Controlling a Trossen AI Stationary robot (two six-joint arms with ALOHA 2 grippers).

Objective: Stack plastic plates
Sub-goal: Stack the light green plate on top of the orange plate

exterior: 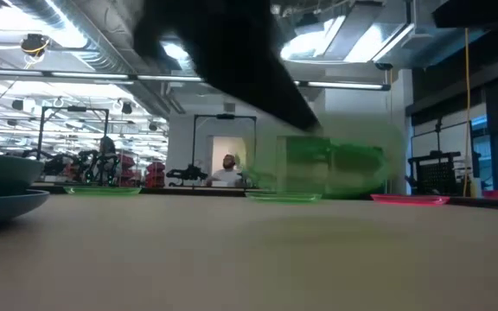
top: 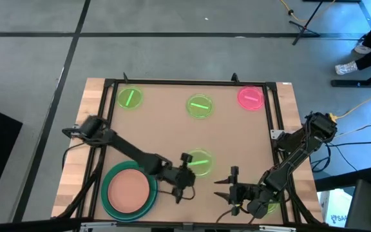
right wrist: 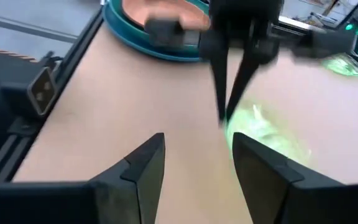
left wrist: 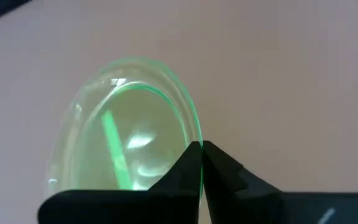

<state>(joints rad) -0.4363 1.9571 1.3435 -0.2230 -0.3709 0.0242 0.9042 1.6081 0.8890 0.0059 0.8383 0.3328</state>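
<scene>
My left gripper [top: 185,171] is shut on a small translucent neon-green plate [top: 200,162] near the table's middle front; the low view shows this plate [exterior: 335,168] as a tilted green blur. My right gripper [top: 223,189] waits open to its right, fingers [right wrist: 148,165] apart over bare table. The salmon-pink plate [top: 130,188] lies in the large green plate [top: 111,205], which sits on the blue one [exterior: 7,206]. Two small neon-green plates [top: 130,98] [top: 199,106] and the hot-pink one [top: 250,98] lie flat at the far side. Another green plate [top: 274,206] is partly hidden under the right arm. My left gripper pinches the small neon-green plate by its rim [left wrist: 194,134] between the two shut fingertips [left wrist: 188,163]. The fingers [right wrist: 229,93] come from above, pointing down. The plate sits tilted in the hold; whether its far edge rests on the table I cannot tell.
A black frame [top: 192,82] edges the work area, with wooden table margin [top: 92,116] outside it. Bare tabletop [top: 166,132] lies between the far plates and the grippers. The two grippers are close together at the near edge. A person's shoe [top: 346,67] shows beyond the table.
</scene>
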